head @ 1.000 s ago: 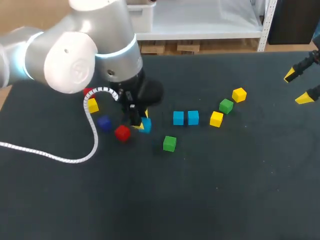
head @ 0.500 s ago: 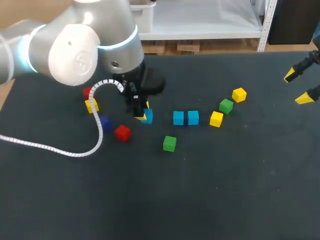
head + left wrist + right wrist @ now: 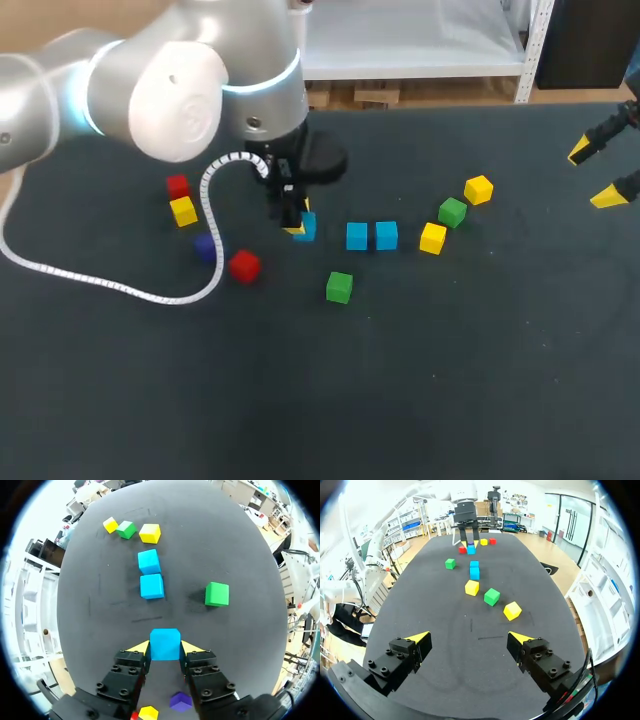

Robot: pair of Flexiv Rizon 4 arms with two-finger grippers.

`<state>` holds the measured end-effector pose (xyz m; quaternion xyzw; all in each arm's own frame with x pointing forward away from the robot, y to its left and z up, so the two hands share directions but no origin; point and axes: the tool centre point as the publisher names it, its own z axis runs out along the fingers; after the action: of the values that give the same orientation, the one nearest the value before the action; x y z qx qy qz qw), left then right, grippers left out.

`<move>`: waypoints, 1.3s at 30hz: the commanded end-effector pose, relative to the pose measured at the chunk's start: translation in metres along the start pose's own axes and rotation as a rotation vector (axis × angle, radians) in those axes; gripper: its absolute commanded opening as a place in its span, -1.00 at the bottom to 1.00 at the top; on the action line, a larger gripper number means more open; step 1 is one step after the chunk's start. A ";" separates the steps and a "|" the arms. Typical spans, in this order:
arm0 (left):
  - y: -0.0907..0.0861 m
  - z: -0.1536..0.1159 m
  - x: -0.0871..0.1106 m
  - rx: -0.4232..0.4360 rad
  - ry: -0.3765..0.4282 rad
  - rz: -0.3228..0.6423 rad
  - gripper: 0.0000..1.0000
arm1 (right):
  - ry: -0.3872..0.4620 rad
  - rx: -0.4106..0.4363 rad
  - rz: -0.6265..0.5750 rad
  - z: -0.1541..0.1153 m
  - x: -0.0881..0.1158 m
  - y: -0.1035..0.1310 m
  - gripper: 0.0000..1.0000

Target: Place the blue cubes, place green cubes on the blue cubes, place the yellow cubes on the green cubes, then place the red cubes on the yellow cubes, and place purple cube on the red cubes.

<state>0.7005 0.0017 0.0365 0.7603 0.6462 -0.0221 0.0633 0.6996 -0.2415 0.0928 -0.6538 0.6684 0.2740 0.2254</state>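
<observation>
My left gripper (image 3: 298, 228) is shut on a blue cube (image 3: 165, 644), which sits between its yellow tips a short way left of two blue cubes (image 3: 357, 236) (image 3: 386, 235) that stand side by side. In the left wrist view this pair (image 3: 151, 586) lies straight ahead of the held cube. One green cube (image 3: 339, 287) lies nearer the front, and another (image 3: 452, 212) sits between two yellow cubes (image 3: 432, 238) (image 3: 478, 189). A red cube (image 3: 244, 265), a purple cube (image 3: 206, 247), a second red cube (image 3: 178, 186) and a yellow cube (image 3: 183, 211) lie at the left. My right gripper (image 3: 470, 642) hangs open at the table's far right.
A white spiral cable (image 3: 150, 293) from my left arm loops over the table at the left, close to the purple and red cubes. The dark tabletop (image 3: 400, 400) is bare along the front and between the cubes and my right gripper.
My left gripper has carried the blue cube to the right and slightly back, towards the two blue cubes. The cable swung with it. My right arm has stayed put.
</observation>
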 end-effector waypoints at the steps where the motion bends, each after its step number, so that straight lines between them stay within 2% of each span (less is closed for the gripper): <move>1: 0.009 0.002 -0.005 0.013 0.021 -0.007 -1.00 | -0.002 -0.001 -0.001 0.000 0.000 -0.001 1.00; 12: 0.016 0.006 -0.008 0.031 0.048 -0.059 -1.00 | -0.002 -0.001 -0.001 0.000 0.000 -0.001 1.00; 20: 0.011 0.007 -0.021 0.031 0.036 -0.065 -1.00 | -0.002 -0.001 -0.001 0.000 0.000 -0.001 1.00; 28: 0.011 0.012 -0.025 0.039 0.004 -0.094 -1.00 | -0.002 -0.001 -0.001 0.000 0.000 -0.001 1.00; 39: 0.006 0.018 -0.029 0.047 0.000 -0.094 -1.00 | -0.002 -0.001 -0.001 0.000 0.000 -0.001 1.00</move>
<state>0.7012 -0.0296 0.0239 0.7300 0.6808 -0.0399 0.0449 0.6996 -0.2415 0.0928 -0.6538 0.6684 0.2740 0.2254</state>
